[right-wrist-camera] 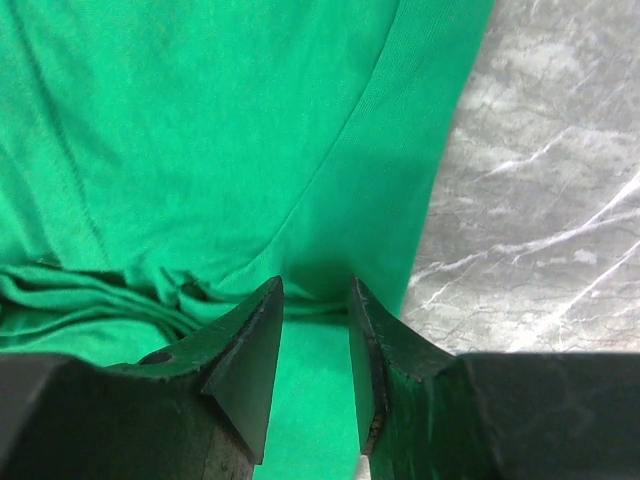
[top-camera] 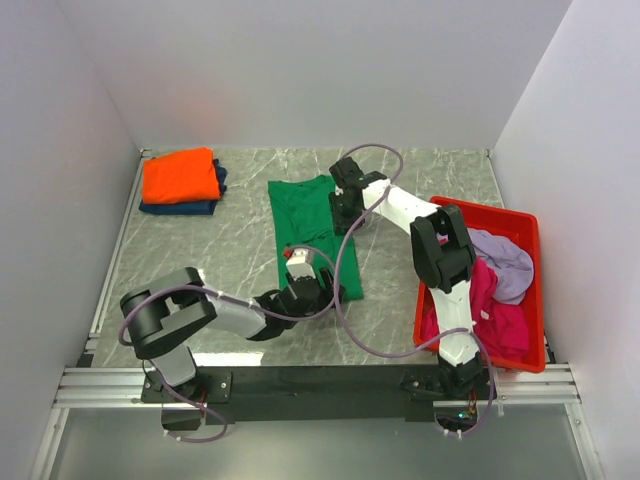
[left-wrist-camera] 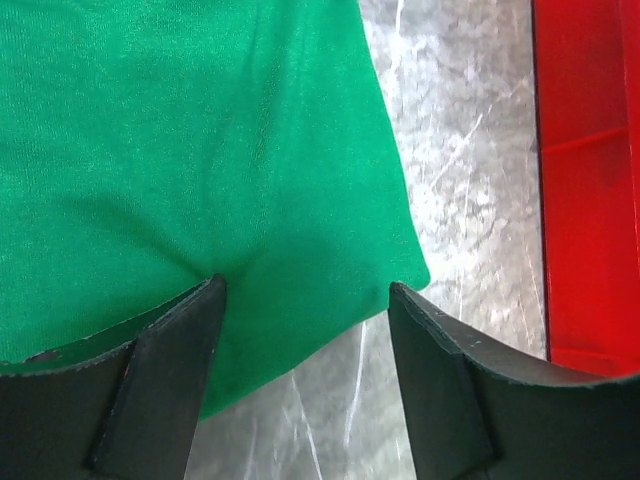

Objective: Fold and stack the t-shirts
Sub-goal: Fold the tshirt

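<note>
The bright green t-shirt (top-camera: 305, 225) lies folded into a long strip mid-table. My left gripper (top-camera: 325, 292) is low at its near right corner. In the left wrist view it (left-wrist-camera: 305, 285) is open, with that corner of the green cloth (left-wrist-camera: 200, 150) between the jaws. My right gripper (top-camera: 343, 218) is at the strip's far right edge. In the right wrist view it (right-wrist-camera: 315, 285) is narrowly open over the green cloth (right-wrist-camera: 200, 130). The folded orange t-shirt (top-camera: 180, 175) lies on the folded navy t-shirt (top-camera: 190, 207) at the far left. The magenta t-shirt (top-camera: 495, 300) and the lilac t-shirt (top-camera: 505, 262) are crumpled in the bin.
The red plastic bin (top-camera: 520, 215) stands at the right edge, and its wall shows in the left wrist view (left-wrist-camera: 585, 180). White walls close in the marble table (top-camera: 230, 260) on three sides. A cable loops from the right arm across the table near the shirt's near end.
</note>
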You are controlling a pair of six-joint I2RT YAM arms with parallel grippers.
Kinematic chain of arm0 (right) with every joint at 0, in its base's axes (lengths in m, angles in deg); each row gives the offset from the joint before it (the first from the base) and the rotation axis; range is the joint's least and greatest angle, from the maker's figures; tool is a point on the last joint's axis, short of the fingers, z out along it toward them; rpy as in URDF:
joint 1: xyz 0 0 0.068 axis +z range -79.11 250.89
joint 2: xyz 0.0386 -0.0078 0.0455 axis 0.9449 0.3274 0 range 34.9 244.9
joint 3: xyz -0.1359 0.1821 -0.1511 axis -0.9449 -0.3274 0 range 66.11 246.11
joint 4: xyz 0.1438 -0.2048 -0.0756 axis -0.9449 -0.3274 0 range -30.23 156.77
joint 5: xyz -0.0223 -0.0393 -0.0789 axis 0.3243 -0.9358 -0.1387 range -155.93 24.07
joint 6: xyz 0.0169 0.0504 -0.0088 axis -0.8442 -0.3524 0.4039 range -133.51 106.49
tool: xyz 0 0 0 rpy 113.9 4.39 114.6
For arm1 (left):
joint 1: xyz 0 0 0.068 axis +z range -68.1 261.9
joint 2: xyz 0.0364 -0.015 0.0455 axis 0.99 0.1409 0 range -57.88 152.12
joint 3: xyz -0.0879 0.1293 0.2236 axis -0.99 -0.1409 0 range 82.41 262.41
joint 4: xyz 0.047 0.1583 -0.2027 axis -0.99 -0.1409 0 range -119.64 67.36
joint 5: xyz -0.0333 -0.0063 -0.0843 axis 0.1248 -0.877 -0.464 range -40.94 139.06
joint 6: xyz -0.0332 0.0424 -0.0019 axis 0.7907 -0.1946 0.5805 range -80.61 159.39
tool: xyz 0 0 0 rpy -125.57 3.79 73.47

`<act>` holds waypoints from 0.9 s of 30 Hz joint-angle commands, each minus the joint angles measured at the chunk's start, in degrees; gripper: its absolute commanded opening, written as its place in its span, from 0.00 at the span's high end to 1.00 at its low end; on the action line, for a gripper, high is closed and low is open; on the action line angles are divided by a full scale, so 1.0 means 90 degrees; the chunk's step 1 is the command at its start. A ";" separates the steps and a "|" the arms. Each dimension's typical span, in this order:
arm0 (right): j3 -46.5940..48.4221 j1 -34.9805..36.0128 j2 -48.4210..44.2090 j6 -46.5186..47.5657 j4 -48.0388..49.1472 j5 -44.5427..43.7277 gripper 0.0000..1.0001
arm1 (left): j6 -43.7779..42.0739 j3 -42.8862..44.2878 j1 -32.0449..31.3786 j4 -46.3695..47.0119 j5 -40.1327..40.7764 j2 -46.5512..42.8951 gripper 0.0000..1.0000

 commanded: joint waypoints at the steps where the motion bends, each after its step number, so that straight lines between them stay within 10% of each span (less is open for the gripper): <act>1: -0.0143 -0.0021 -0.0394 0.0033 -0.0024 -0.0066 0.60 | 0.0282 -0.0164 -0.0252 -0.1783 -0.0105 -0.0045 0.26; 18: -0.4419 0.0711 -0.4486 -0.0816 0.1255 -0.0164 0.54 | 0.0877 0.0423 -0.0585 -0.5464 0.1674 -0.3074 0.05; 27: -0.5465 0.1766 -0.4751 -0.1695 0.1645 -0.0594 0.54 | 0.0927 -0.0436 0.0284 -0.5388 0.1185 -0.3513 0.11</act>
